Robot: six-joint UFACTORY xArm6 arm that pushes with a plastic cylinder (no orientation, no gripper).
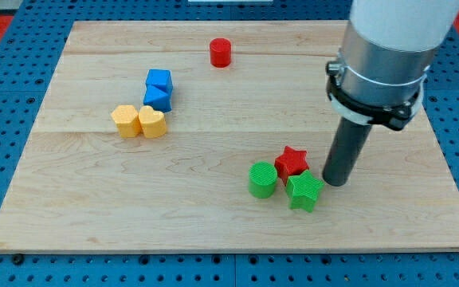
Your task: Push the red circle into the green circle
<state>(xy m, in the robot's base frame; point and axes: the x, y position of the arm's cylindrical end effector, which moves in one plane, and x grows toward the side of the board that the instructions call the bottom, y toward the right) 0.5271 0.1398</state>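
Blue pegboard frames a pale wooden tabletop on which eight small coloured blocks lie in three loose groups. Near the view's top, just left of centre, the red circle stands alone, well apart from everything else. The green circle sits toward the view's bottom right, just beside a red star and a green star. The arm's dark rod comes down from a grey and white housing at the view's upper right, and the tip rests on the wood just right of the two stars, near the green star. At the view's left, two blue blocks stand close together above a yellow block and a yellow heart. No claw is fitted, so none can be reported apart or together.
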